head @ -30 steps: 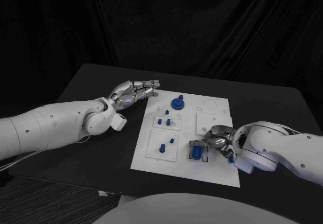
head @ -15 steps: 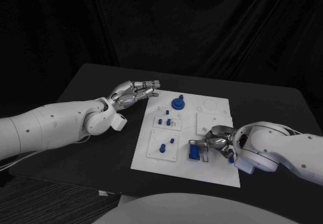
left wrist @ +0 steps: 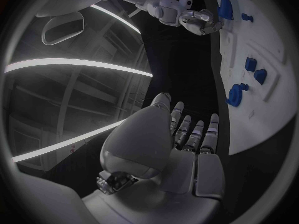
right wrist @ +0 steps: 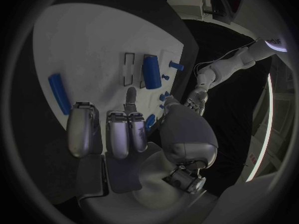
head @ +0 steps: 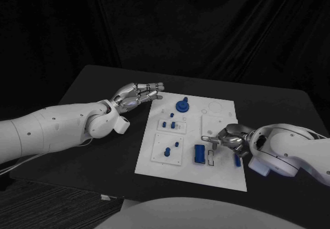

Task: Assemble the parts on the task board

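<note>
Black worktop (head: 103,143) carries the white task board (head: 206,174), long side running from the near edge toward the far edge, roughly mid-worktop. Board looks like a rigid flat plate, probably light enough to slide if pushed sideways, so any pressing should go straight down. Left robot hand (head: 138,94) hovers off the board's far-left corner, fingers extended and close together, holding nothing; the left wrist view shows the same, fingers (left wrist: 193,134) straight and empty beside the board's edge. Right robot hand (head: 230,138) sits over the board's right edge, nearer the near end, fingers loosely curled with one reaching toward the slots; nothing between them as far as the right wrist view shows. Parts, largest first: a blue rectangular block (head: 199,153) seated by the slot pair at the board's near-right area; a round blue knob with stem (head: 182,105) near the far edge; a slim blue bar (head: 238,160) lying loose close to the right edge, just beside the right robot hand; small blue pegs (head: 169,125) in the left-centre recess, and two more (head: 167,151) in the near-left recess. Judgement: all parts hard moulded plastic, light, stiff, smooth and a bit slippery, not fragile. The bar is best pinched across its narrow sides near mid-length; pegs are hard to grip, fingertip pinch at the top only.
</note>
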`<action>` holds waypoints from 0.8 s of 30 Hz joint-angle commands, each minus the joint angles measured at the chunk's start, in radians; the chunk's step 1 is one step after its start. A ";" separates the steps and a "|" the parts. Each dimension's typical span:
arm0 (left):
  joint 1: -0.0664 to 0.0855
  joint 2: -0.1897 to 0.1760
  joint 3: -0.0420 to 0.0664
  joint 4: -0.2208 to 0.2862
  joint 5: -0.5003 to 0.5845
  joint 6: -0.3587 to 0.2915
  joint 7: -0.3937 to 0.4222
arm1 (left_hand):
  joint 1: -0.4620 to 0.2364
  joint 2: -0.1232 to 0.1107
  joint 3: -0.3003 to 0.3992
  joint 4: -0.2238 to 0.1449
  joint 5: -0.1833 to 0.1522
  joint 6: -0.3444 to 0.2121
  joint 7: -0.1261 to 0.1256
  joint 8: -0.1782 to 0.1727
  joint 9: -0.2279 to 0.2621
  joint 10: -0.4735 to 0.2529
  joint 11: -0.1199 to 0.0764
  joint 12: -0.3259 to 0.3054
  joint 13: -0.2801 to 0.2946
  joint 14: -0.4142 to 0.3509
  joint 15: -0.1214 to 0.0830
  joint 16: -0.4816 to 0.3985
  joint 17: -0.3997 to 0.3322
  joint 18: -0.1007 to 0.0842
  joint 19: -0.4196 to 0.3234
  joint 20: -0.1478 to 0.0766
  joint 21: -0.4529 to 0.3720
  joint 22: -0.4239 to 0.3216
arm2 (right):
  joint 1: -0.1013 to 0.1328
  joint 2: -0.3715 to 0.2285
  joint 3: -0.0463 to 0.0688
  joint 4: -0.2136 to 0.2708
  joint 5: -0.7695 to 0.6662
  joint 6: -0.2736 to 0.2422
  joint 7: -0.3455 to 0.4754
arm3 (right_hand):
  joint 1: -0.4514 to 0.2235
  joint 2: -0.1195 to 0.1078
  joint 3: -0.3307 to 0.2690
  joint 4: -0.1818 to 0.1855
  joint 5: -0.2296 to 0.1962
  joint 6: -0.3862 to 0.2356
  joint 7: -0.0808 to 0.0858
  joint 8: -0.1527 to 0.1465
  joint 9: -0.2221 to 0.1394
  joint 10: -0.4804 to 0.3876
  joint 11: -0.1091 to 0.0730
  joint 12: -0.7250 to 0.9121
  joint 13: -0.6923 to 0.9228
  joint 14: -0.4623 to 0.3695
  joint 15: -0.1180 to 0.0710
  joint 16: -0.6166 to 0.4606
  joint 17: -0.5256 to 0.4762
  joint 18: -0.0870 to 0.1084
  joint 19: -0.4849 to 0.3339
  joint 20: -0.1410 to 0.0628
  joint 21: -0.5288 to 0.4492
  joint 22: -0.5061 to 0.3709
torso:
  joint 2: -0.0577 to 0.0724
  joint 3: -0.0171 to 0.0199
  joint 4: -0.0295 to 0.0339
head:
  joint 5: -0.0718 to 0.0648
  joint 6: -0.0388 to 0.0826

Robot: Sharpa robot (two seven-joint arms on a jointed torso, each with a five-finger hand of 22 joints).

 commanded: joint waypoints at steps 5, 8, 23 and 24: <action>-0.002 0.003 0.001 0.000 0.006 0.010 0.011 | 0.008 -0.002 0.005 0.001 0.006 0.008 -0.001 0.004 0.001 0.002 0.007 0.007 0.002 0.002 0.002 0.004 0.001 -0.004 0.006 -0.001 0.005 0.002 | 0.014 -0.038 0.001 0.041 -0.395 -0.199 0.228 | 0.169 -0.010 -0.011 -0.017 0.068 -0.104 0.026 -0.056 -0.066 0.103 0.021 0.003 0.263 0.106 0.020 0.003 0.263 -0.011 0.042 0.015 0.051 0.216 | 0.000 -0.0002 0.0012 | -0.001 0.000; -0.002 0.003 0.001 0.000 0.006 0.010 0.012 | 0.008 -0.002 0.006 0.001 0.006 0.009 -0.001 0.005 0.001 0.003 0.007 0.007 0.002 0.003 0.002 0.005 0.001 -0.004 0.007 -0.001 0.005 0.004 | 0.006 -0.046 0.000 0.047 -0.482 -0.220 0.278 | 0.234 -0.013 -0.020 -0.007 0.073 -0.148 0.034 -0.098 -0.136 0.103 0.020 0.003 0.263 0.106 0.020 0.003 0.263 -0.013 0.044 0.017 0.060 0.218 | 0.000 -0.0002 0.0006 | -0.001 0.000; -0.004 0.002 0.001 0.000 0.006 0.011 0.015 | 0.009 -0.002 0.007 0.001 0.006 0.008 0.000 0.005 0.001 0.003 0.008 0.008 0.002 0.003 0.002 0.006 0.001 -0.004 0.008 -0.001 0.006 0.005 | -0.082 -0.058 0.000 0.051 -0.709 -0.233 0.419 | 0.429 -0.031 -0.041 -0.035 0.074 -0.259 0.033 -0.147 -0.310 0.103 0.018 0.003 0.263 0.106 0.018 0.003 0.263 -0.010 0.036 0.018 0.053 0.215 | 0.000 -0.0003 0.0004 | -0.004 0.000; -0.004 0.002 0.001 0.001 0.006 0.011 0.015 | 0.009 -0.001 0.007 0.001 0.006 0.008 0.000 0.005 0.001 0.003 0.008 0.008 0.002 0.003 0.002 0.006 0.001 -0.004 0.008 -0.001 0.006 0.004 | -0.091 -0.058 0.000 0.052 -0.729 -0.230 0.417 | 0.435 -0.037 -0.042 -0.034 0.073 -0.270 0.033 -0.149 -0.319 0.103 0.018 0.003 0.263 0.106 0.018 0.003 0.263 -0.010 0.034 0.018 0.051 0.214 | 0.000 -0.0004 0.0007 | -0.004 0.000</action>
